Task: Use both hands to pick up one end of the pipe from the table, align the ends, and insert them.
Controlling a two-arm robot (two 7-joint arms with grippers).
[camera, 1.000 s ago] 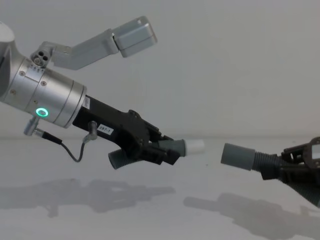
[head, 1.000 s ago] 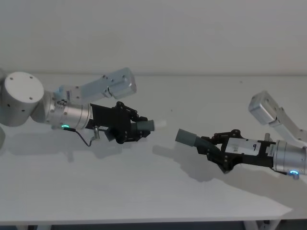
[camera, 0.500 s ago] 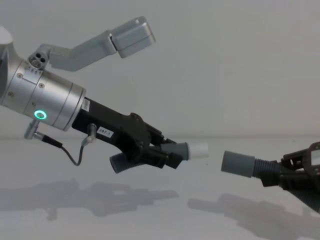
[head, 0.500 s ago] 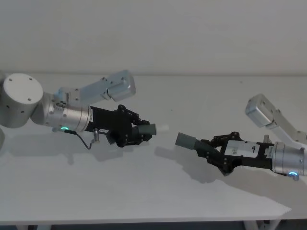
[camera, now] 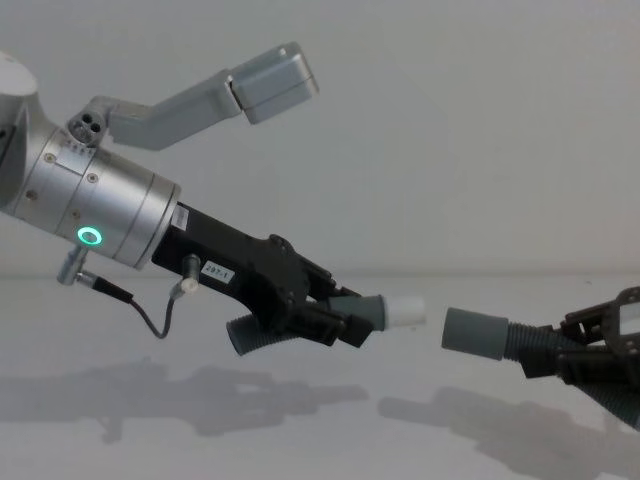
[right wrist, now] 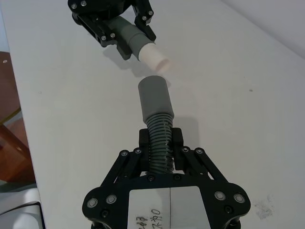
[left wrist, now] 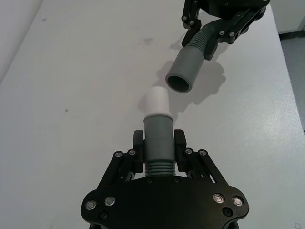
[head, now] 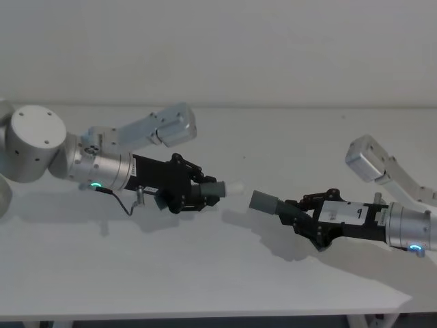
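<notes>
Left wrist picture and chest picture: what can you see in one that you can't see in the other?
The left wrist view looks straight into the hollow mouth of the wide end on the right gripper's pipe. The chest view shows the left arm's silver wrist with its green ring light. Both show the left gripper shut on its pipe, the white tip pointing at the wide end, a gap between them above the table.

Between my left gripper's [camera: 335, 322] whitish tip [camera: 404, 311] and my right-hand socket cuff [camera: 473, 332] lies open air; bare table [head: 205, 266] beneath.
</notes>
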